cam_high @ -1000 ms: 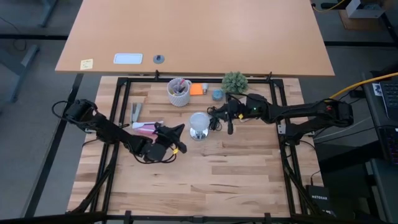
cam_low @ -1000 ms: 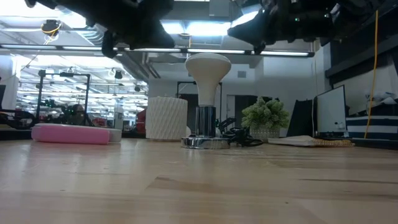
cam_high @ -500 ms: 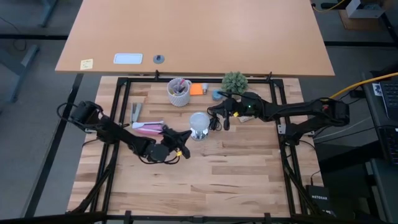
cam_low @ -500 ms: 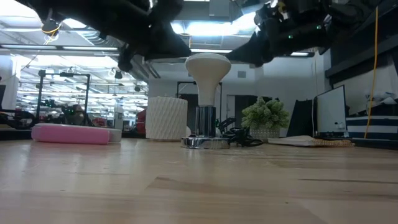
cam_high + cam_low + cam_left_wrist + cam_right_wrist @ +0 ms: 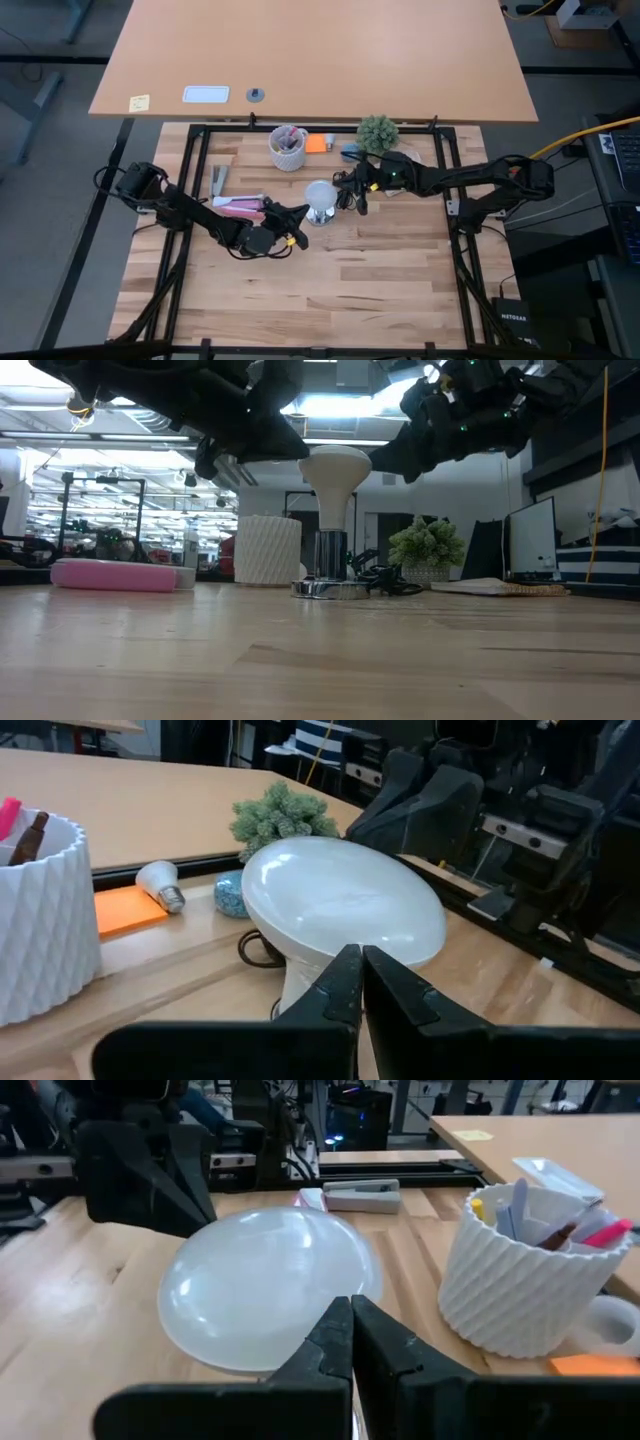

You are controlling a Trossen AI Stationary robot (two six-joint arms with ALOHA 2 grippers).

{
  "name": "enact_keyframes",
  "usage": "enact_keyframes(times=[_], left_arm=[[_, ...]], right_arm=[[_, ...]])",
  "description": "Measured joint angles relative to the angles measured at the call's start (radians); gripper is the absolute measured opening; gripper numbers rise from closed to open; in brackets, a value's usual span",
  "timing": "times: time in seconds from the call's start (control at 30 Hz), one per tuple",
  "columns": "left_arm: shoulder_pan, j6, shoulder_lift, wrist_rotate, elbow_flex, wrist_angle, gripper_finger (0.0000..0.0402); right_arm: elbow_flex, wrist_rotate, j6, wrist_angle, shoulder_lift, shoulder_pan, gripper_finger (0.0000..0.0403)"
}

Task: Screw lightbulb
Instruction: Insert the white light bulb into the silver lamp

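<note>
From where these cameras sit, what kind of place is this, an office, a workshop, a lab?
Most likely a robotics lab in an open-plan workspace. Two arms work a framed wooden table, a computer monitor stands beside it, and rows of ceiling lights run back over equipment racks.

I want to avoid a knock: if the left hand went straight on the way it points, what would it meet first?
Most likely the lightbulb: the shut left hand points at its white globe, close ahead. The exact gap is unclear.
</note>
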Motion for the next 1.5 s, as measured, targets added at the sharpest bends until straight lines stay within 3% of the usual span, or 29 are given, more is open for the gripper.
enact_keyframes(times=[0.3,0.6,0.73,1.03,1.3,1.5], left_arm=[[0.028,0.003,0.0,-0.019,0.0,-0.008,0.0005],[0.032,-0.029,-0.001,-0.121,0.0,-0.057,0.0005],[0.042,-0.032,0.0,-0.118,0.0,-0.054,0.0005],[0.048,-0.022,0.0,-0.122,0.0,-0.051,0.0005],[-0.043,0.057,-0.058,-0.256,0.0,-0.046,0.0005],[-0.101,0.031,-0.07,-0.187,0.0,-0.046,0.0005]], right_arm=[[0.002,-0.045,0.057,-0.03,-0.002,-0.002,0.0003],[0.002,-0.204,0.114,-0.038,-0.002,0.001,0.0003],[0.002,-0.273,0.136,-0.03,0.001,0.002,0.0003],[0.001,-0.192,0.135,0.025,0.001,0.0,0.0003],[0.0,-0.159,0.09,0.068,-0.049,0.0,0.0003],[0.0,-0.034,-0.001,0.069,-0.09,0.0,0.0003]])
